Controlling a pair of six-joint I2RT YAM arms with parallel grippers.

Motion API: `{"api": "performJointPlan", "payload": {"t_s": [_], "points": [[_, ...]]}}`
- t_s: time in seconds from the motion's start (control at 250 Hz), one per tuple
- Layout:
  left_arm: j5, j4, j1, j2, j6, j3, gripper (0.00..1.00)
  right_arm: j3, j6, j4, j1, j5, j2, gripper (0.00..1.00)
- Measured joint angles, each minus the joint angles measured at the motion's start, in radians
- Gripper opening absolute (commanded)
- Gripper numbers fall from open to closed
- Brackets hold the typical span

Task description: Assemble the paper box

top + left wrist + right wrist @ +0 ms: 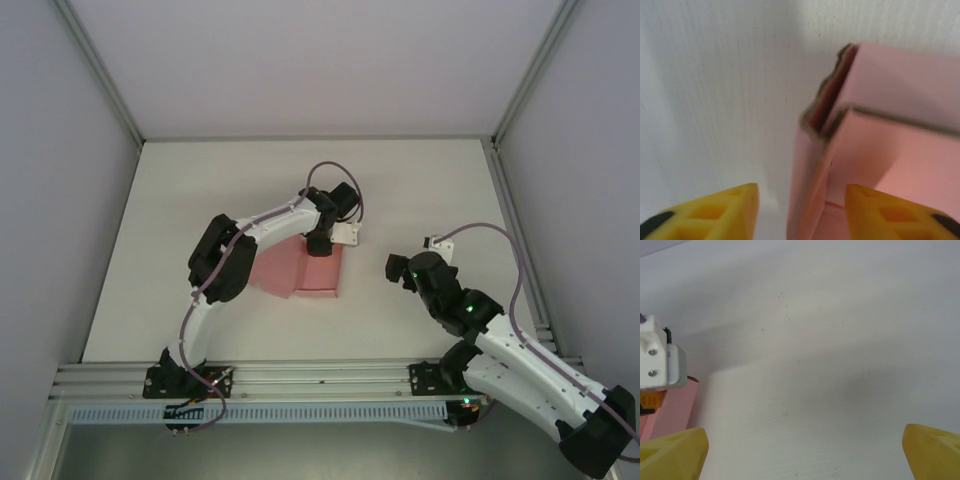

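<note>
Paper box mid tabletop, part-folded, flat pink panel spread out on its left side. Left fingers over box's far end, spread, straddling upright side wall near a corner: one finger outside over bare tabletop, other over box interior; nothing pinched. Interior shows plain pink card. Right fingers spread wide over bare tabletop, right of box, apart from it.

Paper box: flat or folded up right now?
Partly folded. In the left wrist view the paper box has walls standing at a creased corner; from above, one panel looks flat beside it.
</note>
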Motion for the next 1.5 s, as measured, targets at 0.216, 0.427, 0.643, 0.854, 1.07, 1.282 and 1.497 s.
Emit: {"api": "performJointPlan", "payload": {"t_s": [0.216, 0.427, 0.643, 0.854, 1.07, 1.282, 1.497], "points": [[0.027, 0.042, 0.0, -0.018, -0.027, 0.006, 1.0, -0.013, -0.001, 0.003, 0.0, -0.01, -0.021, 1.0], [0.072, 0.143, 0.0, -0.206, -0.055, -0.11, 1.0, -0.018, -0.012, 0.016, 0.0, -0.043, -0.025, 1.0], [0.079, 0.295, 0.0, -0.43, -0.17, -0.257, 1.0, -0.019, -0.047, 0.063, 0.0, -0.08, -0.013, 1.0], [0.049, 0.496, 0.002, -0.663, -0.401, -0.483, 1.0, 0.004, -0.116, 0.085, 0.0, -0.119, 0.087, 1.0], [-0.033, 0.569, 0.064, -0.786, -0.777, -0.599, 1.0, 0.108, -0.275, 0.133, 0.0, -0.215, 0.251, 1.0], [-0.047, 0.568, 0.219, -0.966, -1.08, -0.811, 1.0, 0.31, -0.481, 0.137, 0.0, -0.352, 0.481, 1.0], [-0.044, 0.546, 0.26, -1.108, -1.233, -0.96, 1.0, 0.55, -0.686, 0.084, 0.0, -0.467, 0.786, 0.98]]}}
